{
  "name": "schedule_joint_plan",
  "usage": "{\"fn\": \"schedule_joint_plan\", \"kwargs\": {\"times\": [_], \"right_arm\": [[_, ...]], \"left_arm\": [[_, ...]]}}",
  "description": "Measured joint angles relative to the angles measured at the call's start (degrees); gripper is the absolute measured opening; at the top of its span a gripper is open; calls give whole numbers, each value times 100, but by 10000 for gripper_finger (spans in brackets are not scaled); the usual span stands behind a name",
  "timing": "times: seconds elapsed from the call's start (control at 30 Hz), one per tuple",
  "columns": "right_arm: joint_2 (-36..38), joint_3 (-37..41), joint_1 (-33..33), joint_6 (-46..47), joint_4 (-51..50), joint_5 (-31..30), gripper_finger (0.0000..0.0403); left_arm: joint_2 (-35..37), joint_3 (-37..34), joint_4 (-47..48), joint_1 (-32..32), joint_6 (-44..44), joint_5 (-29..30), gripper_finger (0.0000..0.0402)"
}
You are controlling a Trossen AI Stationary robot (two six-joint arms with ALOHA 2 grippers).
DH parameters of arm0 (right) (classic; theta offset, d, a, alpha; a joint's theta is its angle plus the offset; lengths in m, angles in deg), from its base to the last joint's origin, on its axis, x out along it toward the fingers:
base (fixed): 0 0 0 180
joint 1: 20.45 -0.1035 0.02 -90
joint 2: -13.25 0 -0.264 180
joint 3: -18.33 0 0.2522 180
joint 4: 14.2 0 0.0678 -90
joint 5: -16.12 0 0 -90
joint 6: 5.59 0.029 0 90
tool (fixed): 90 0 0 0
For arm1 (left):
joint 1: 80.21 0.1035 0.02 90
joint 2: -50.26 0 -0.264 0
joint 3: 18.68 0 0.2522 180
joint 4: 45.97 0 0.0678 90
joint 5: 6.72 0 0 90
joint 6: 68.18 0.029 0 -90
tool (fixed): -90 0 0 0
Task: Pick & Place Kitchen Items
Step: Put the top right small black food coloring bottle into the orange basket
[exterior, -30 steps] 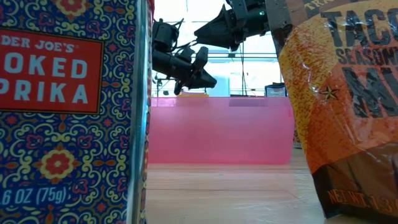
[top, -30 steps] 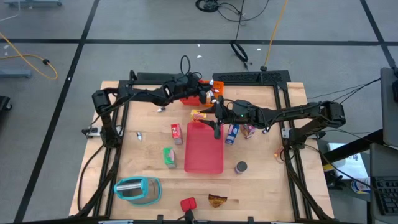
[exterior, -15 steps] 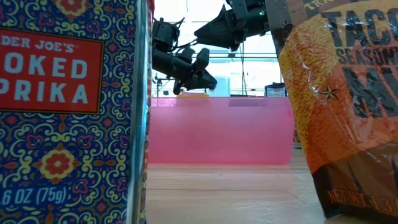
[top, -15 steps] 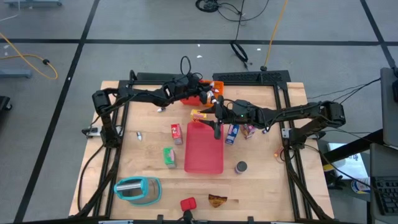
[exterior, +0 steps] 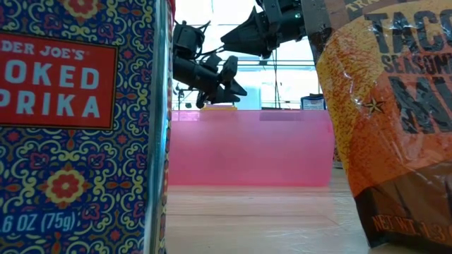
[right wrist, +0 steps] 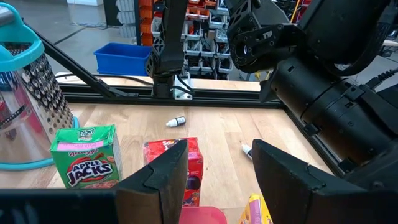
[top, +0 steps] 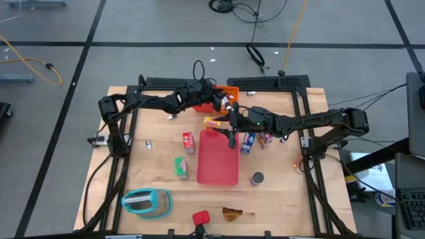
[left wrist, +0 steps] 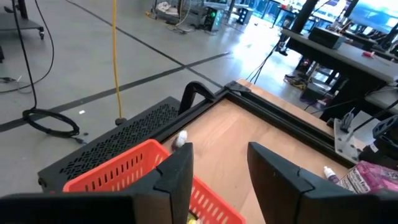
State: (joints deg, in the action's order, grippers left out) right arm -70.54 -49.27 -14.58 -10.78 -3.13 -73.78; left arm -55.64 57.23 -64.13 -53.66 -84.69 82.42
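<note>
Step in hand: the left gripper (top: pixel 214 101) hangs over the orange bin (top: pixel 228 91) at the far edge of the counter (top: pixel 156 156); its fingers (left wrist: pixel 177 171) stand spread with nothing between them, so this reads as a drop-off just made.
Right gripper: the right gripper (top: pixel 232 131) hovers at the far end of the pink tray (top: pixel 217 162), fingers (right wrist: pixel 158 174) apart and empty.
Kitchen items: yellow box (top: pixel 212 122) just beyond the tray; red box (top: pixel 188 142) and green box (top: pixel 180 166) left of it; blue box (top: pixel 248 142) and pink packet (top: pixel 267 140) right of it; grey can (top: pixel 257 178) nearer; red tin (top: pixel 200 217) and brown packet (top: pixel 232 214) at the near edge.
Next move: probably the right gripper lowers onto the yellow box, close under it.
In the way: the two arms nearly meet near the bin; the tray rim sits beside the yellow box.
Others: a teal grater (top: pixel 147 202) lies at the near left, and a tiny bottle (top: pixel 149 144) beyond it, too small to judge.
</note>
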Motion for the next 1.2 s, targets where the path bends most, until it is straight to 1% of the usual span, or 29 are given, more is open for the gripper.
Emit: {"fn": "schedule_joint_plan", "kwargs": {"times": [0.13,0.2,0.3,0.4,0.47,0.57,0.7,0.73,0.8,0.87,0.93,1.07,1.2], "right_arm": [[2,0,0,95,-115,-29,171],[2,2,2,105,-189,-219,171],[2,0,3,110,-397,-985,171],[2,2,76,-134,-714,-1842,171],[4,2,200,-136,-925,-2219,171],[91,7,524,28,-1161,-2242,171],[294,4,1081,292,-1507,-2236,171],[336,3,1249,396,-1550,-2215,171],[476,5,1638,532,-1886,-1924,171],[502,-2,2050,678,-1976,-1510,169],[490,0,2512,828,-2196,-972,163],[320,2,3341,1036,-2327,-51,142],[114,2,3958,1011,-2438,459,123]], "left_arm": [[0,0,149,0,29,-31,154],[0,0,204,0,29,-59,154],[0,0,285,-5,146,-62,154],[73,0,446,-15,273,-92,154],[145,0,475,-34,337,-189,154],[308,0,776,-61,474,-358,154],[545,0,1145,-148,551,-362,154],[581,7,1174,-177,554,-362,154],[676,7,1415,-254,555,-364,154],[702,4,1493,-359,590,-364,154],[729,3,1594,-457,586,-385,154],[741,2,1590,-683,580,-399,154],[741,2,1547,-913,588,-381,154]]}}
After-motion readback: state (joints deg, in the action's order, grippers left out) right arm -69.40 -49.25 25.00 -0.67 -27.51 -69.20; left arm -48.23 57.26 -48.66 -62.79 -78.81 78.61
